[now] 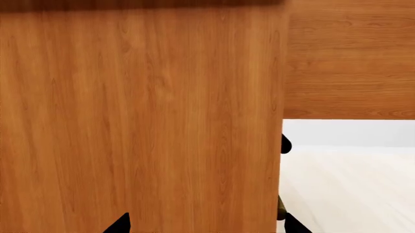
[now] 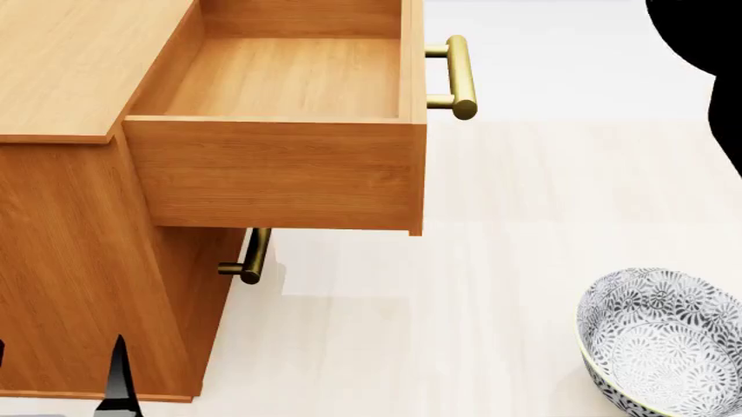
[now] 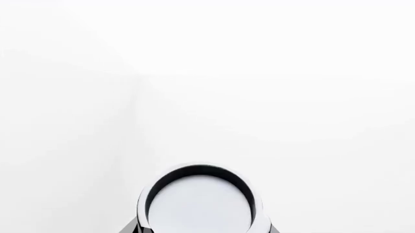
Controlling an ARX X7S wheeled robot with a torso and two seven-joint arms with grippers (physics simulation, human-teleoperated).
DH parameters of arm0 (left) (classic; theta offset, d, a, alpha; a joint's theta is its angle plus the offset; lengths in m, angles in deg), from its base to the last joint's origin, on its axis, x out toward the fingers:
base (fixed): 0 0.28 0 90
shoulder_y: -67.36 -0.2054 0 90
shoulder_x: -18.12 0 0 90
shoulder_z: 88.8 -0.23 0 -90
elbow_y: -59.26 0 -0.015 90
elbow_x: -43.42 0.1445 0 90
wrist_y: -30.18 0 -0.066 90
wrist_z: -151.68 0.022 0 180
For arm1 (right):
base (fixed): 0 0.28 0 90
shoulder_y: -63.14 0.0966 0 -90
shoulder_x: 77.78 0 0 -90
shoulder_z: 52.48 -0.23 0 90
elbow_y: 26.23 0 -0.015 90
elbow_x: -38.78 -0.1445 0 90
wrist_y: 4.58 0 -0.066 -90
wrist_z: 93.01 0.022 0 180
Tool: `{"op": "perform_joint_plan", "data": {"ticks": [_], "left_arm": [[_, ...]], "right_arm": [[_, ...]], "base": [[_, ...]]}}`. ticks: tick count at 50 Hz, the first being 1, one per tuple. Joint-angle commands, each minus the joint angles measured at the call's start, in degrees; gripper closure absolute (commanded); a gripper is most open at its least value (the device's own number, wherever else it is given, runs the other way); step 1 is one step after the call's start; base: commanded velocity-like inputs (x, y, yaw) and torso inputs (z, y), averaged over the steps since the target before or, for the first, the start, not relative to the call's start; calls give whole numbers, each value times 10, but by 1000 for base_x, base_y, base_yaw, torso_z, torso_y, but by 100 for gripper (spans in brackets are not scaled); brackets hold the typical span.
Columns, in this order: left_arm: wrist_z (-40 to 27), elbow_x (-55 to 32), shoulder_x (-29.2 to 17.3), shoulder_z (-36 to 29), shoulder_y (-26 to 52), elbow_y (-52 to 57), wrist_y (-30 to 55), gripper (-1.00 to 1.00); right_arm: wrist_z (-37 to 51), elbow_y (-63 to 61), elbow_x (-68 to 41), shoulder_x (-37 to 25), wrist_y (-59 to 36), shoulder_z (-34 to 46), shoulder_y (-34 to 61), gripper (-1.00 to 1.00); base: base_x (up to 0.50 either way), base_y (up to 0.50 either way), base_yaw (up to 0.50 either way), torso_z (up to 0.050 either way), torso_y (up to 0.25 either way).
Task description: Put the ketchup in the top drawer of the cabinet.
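Pale, cream wood-grain surface (image 2: 510, 287) under white, featureless surroundings. At the left of the head view, the orange-brown cabinet (image 2: 69, 261), flat-topped, standing on the surface. Pulled well out from its front, the top drawer (image 2: 278, 169), interior bare wood with nothing seen lying in it, brass bar handle (image 2: 461, 76) on the drawer front. Just below, shut, the lower drawer's like handle (image 2: 248, 257). Well apart from the cabinet, toward the robot's right, a grey-white patterned bowl (image 2: 666, 343), upright on the surface, partly cut off by the picture's edge. Close against the cabinet's side wall, low down, the left claw (image 1: 207, 225), released, its two dark fingertips (image 1: 120, 223) spread wide with only wood grain between them. At the upper right of the head view, a black silhouette (image 2: 696, 61), too dark to identify. In the right wrist view, the ketchup (image 3: 198, 204), shown only as a round silver lid with a dark rim, upright, against blank white. Right claw (image 3: 201, 230) clenched on the can, dark finger parts (image 3: 131, 227) flanking both sides. Ketchup outside the head view, hence not in the drawer.
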Motion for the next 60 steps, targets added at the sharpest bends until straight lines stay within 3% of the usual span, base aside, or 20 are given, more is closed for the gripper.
{"op": "perform_joint_plan", "data": {"ticks": [1, 16, 23, 34, 41, 51, 60], "left_arm": [[-1, -3, -1, 2, -2, -8, -7, -100], [-5, -1, -3, -4, -2, 2, -4, -100], [-6, -2, -4, -6, 2, 3, 0, -100], [-8, -4, -5, -9, 4, 1, 3, -100], [-7, -7, -4, -9, 4, -4, -2, -100], [-11, -7, -7, -6, 2, -4, -3, -100], [-11, -8, -7, -8, 2, -9, -6, -100]], "right_arm": [[-76, 159, 56, 93, 29, 35, 70, 100], [-185, 444, 121, 210, 109, 79, 164, 100], [-269, 701, 147, 302, 216, 88, 242, 100], [-244, 698, -155, 303, 255, 420, 249, 100], [-244, 667, -269, 303, 288, 563, 251, 100], [-239, 658, -332, 303, 154, 601, 250, 100], [-265, 650, -295, 303, 77, 602, 238, 100]], "base": [[0, 0, 0, 0, 0], [0, 0, 0, 0, 0], [0, 0, 0, 0, 0], [0, 0, 0, 0, 0], [0, 0, 0, 0, 1], [0, 0, 0, 0, 0], [0, 0, 0, 0, 0]]}}
